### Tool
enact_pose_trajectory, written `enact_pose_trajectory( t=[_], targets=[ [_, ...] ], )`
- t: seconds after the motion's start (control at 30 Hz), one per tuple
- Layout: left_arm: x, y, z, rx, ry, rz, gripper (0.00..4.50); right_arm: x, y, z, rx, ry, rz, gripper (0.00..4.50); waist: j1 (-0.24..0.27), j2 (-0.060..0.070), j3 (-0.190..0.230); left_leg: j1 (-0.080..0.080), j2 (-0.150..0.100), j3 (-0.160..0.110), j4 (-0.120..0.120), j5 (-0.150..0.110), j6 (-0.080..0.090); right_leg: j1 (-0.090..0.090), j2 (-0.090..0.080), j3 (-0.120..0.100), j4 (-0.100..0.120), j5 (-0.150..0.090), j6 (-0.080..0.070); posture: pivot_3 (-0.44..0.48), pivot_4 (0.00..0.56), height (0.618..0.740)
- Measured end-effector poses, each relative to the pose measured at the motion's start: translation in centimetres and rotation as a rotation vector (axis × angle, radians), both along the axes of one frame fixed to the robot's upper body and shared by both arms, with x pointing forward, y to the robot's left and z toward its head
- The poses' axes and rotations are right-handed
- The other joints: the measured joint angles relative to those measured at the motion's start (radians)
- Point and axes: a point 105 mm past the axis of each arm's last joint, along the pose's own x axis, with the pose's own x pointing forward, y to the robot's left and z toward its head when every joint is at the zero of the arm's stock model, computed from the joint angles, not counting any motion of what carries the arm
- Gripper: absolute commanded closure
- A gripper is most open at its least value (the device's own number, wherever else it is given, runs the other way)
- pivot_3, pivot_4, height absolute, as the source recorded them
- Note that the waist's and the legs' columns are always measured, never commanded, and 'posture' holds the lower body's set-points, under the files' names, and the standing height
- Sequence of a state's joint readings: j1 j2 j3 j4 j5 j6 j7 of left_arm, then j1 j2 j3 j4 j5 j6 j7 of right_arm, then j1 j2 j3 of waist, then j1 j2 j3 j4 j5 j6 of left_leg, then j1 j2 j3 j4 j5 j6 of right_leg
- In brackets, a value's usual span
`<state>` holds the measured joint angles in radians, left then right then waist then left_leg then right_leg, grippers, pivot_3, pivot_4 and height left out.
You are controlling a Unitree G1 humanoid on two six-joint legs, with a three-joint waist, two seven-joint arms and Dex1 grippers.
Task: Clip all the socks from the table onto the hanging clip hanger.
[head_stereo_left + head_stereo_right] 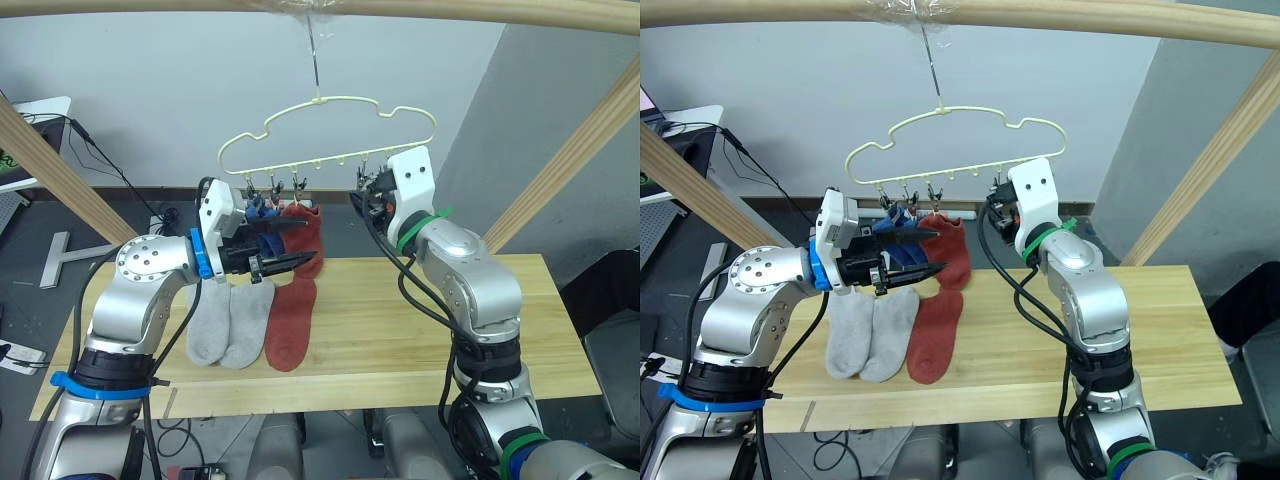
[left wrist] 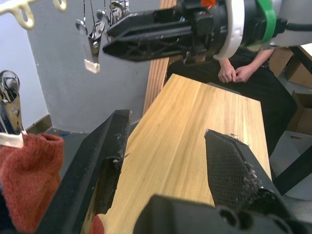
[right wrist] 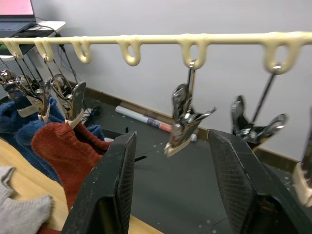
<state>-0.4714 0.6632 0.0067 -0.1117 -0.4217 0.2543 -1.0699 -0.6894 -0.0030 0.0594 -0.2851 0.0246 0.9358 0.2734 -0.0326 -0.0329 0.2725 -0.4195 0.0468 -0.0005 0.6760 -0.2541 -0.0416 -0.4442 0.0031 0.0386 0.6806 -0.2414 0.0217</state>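
The pale yellow clip hanger (image 1: 330, 125) hangs from the top pole. On its left clips hang two blue socks (image 1: 258, 212) and one rust red sock (image 1: 306, 240). Two grey socks (image 1: 228, 320) and another red sock (image 1: 290, 325) lie on the table (image 1: 450, 330). My left gripper (image 1: 310, 241) is open and empty, held in front of the hung red sock. My right gripper (image 3: 173, 139) is open at the hanger's right group of clips, and one bare metal clip (image 3: 183, 119) dangles between its fingers.
Slanted wooden poles (image 1: 40, 160) (image 1: 580, 150) of the frame stand left and right of the table. A laptop (image 1: 12, 165) and cables sit at the far left. A seated person (image 2: 239, 73) is beyond the table's right end.
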Motion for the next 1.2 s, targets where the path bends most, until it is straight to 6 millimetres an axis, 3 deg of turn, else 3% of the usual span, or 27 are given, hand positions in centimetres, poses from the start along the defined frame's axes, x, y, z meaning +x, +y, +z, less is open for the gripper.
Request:
enact_pose_trajectory(
  t=[0.4,1.2],
  targets=[
    [0.2,-0.1,0.4,-0.008,-0.009,0.011,1.7,1.7,0.9,0.5,0.005,-0.026,-0.01,2.1,0.0,0.0,0.0,-0.001,0.0,0.0,0.0,0.0,0.0,0.0,0.0,0.0,0.0,0.0,0.0,0.01,0.211,0.711],
    [0.4,-0.2,0.3,-0.02,0.013,0.028,1.7,2.0,2.3,0.9,0.069,-0.05,0.026,2.1,0.001,0.0,0.0,-0.001,0.0,0.0,0.0,0.0,0.0,-0.001,0.0,0.0,0.001,0.0,0.0,0.017,0.216,0.711]
  ],
)
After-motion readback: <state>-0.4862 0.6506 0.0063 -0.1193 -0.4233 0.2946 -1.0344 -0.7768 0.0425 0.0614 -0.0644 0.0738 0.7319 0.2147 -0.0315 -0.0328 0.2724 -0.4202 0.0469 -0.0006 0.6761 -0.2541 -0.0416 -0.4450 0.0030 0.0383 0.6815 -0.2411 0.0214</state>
